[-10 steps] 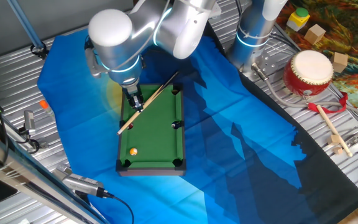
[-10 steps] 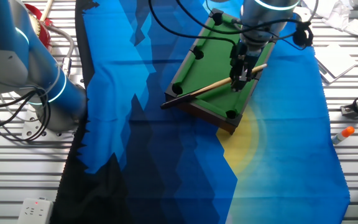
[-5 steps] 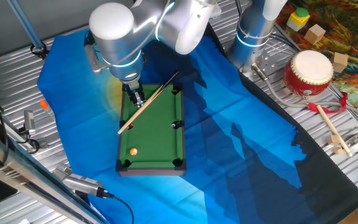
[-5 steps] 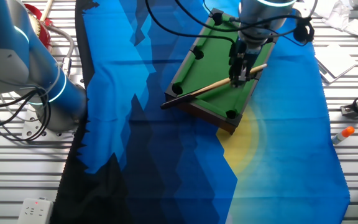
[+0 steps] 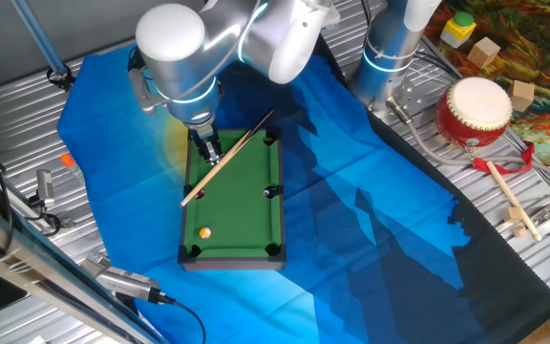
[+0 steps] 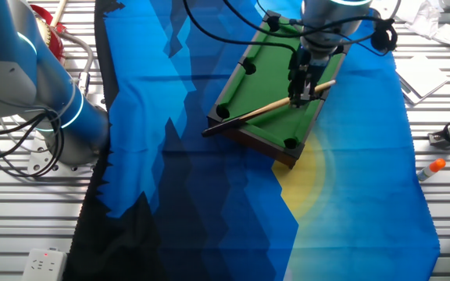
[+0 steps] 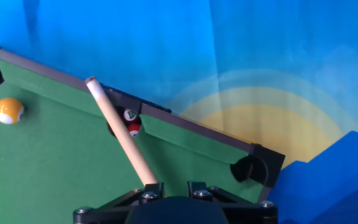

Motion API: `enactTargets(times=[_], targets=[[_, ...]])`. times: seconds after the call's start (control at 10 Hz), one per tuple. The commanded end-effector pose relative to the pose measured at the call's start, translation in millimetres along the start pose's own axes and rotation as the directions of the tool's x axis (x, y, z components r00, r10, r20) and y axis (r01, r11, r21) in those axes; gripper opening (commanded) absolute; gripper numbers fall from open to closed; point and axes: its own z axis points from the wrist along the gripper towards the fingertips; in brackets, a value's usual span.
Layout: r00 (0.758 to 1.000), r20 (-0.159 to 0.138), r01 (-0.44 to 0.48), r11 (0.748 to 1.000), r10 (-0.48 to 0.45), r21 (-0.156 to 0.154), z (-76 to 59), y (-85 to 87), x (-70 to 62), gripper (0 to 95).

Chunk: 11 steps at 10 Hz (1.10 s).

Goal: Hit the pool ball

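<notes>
the tiny glossy orange pool ball (image 5: 205, 232) is sitting on the felt of the miniature green pool table (image 5: 246, 205), near one end pocket — well apart from the black two-finger gripper (image 5: 212, 158). the gripper is just above a slim wooden cue stick (image 5: 229, 156), which lies slanted across the table on the blue cloth (image 5: 370, 248).

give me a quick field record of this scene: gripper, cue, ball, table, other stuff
gripper: gripper just above the cue stick, over the pool table
cue stick: lies slantwise across the table, tip past the rail
pool ball: orange pool ball on the felt near a corner pocket, apart from the cue
second ball: red ball in a side pocket
off table: drum
</notes>
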Motion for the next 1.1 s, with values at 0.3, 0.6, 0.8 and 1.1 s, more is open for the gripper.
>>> enactTargets(times=[0.3,0.6,0.8,1.1], targets=[[0.999,-0.003,0.037,0.999,-0.037,0.004,-0.1,0.2,-0.2,0.0],[0.998,0.002,0.062,0.998,-0.062,0.003,-0.1,0.2,-0.2,0.0],[0.997,0.005,0.083,0.997,-0.083,0.004,-0.1,0.2,-0.2,19.0],[0.994,-0.001,0.108,0.994,-0.108,0.002,-0.1,0.2,-0.3,19.0]])
